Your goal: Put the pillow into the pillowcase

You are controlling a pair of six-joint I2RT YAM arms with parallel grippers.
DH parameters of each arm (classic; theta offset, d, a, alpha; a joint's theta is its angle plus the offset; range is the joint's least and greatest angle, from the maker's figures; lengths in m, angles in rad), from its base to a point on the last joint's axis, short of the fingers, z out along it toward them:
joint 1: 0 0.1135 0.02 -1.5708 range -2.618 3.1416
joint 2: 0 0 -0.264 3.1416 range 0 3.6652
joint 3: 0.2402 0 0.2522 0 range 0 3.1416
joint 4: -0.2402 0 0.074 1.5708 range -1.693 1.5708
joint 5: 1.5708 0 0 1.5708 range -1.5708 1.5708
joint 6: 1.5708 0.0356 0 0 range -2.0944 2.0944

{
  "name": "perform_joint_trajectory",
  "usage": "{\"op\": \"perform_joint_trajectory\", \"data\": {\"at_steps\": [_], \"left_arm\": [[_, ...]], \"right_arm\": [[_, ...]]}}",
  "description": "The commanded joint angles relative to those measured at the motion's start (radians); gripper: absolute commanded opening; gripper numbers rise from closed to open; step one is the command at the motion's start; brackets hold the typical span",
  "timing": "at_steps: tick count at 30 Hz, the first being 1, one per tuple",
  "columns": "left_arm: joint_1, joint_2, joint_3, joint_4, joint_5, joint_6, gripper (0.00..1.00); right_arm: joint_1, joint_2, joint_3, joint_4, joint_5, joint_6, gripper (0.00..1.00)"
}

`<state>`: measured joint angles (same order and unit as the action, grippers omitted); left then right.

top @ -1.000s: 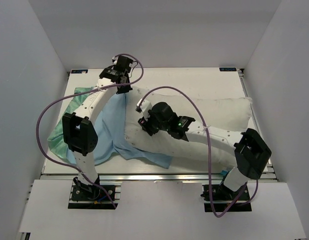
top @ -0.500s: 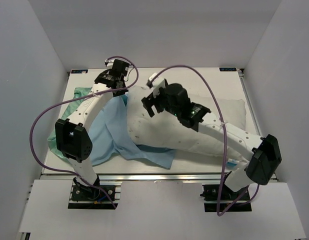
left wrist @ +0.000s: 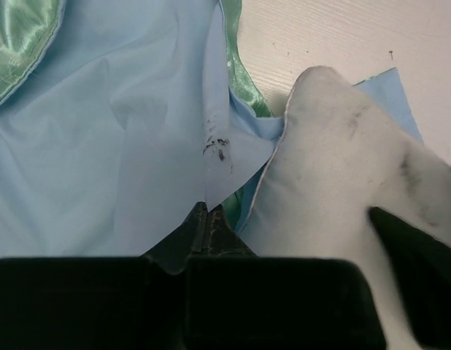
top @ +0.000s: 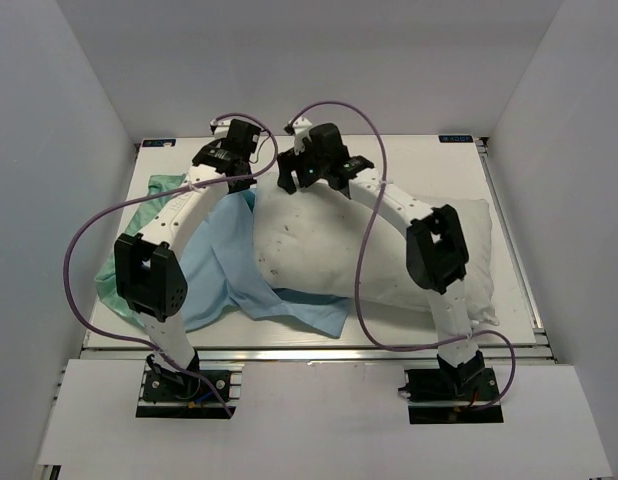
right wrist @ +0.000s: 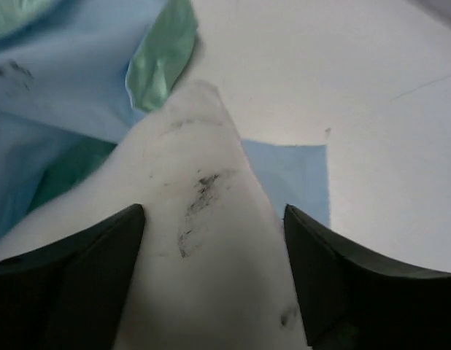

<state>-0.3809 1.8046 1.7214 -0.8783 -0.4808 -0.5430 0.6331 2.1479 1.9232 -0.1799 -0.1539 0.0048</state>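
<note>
Near the far worktop [top: 419, 165] edge, the left gripper [left wrist: 209, 219] jaws pinch pillowcase [left wrist: 101, 146] cloth. The right gripper [right wrist: 213, 215] jaws stand spread; the pillow [right wrist: 203, 277] corner lies between.

Top external: fixed, high behind arm bases [top: 179, 385], facing down over whole table [top: 439, 165]. Left wrist, right wrist: close-range, angled downward. Shared by all three: pillow [left wrist: 320, 146] corner beside pillowcase [left wrist: 101, 146].
</note>
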Motion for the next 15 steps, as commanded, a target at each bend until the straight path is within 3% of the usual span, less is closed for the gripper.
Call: {"op": "perform_joint_trajectory", "data": {"at_steps": [1,2,3,5,6,10,15], "left_arm": [[0.007,-0.005,0.052,-0.004,-0.027,-0.003,0.0],[0.007,-0.004,0.053,-0.001,-0.028,-0.003,0.0],[0.008,0.001,0.056,-0.001,-0.027,-0.003,0.0],[0.014,0.007,0.069,0.004,-0.024,-0.003,0.0],[0.016,0.015,0.072,0.009,-0.019,0.0,0.0],[0.017,0.056,0.141,-0.019,-0.013,0.006,0.0],[0.017,0.062,0.175,-0.013,0.008,0.012,0.0]], "right_arm": [[0.011,0.049,0.069,-0.13,-0.143,0.037,0.74],[0.01,0.05,0.066,-0.139,-0.179,0.029,0.66],[0.008,0.04,0.056,-0.151,-0.246,0.012,0.42],[0.008,0.011,0.028,-0.142,-0.294,-0.002,0.05],[0.008,-0.038,-0.013,-0.106,-0.288,-0.002,0.0],[0.007,-0.207,-0.188,0.038,-0.309,0.0,0.0],[0.016,-0.434,-0.443,0.233,-0.443,0.015,0.0]]}}
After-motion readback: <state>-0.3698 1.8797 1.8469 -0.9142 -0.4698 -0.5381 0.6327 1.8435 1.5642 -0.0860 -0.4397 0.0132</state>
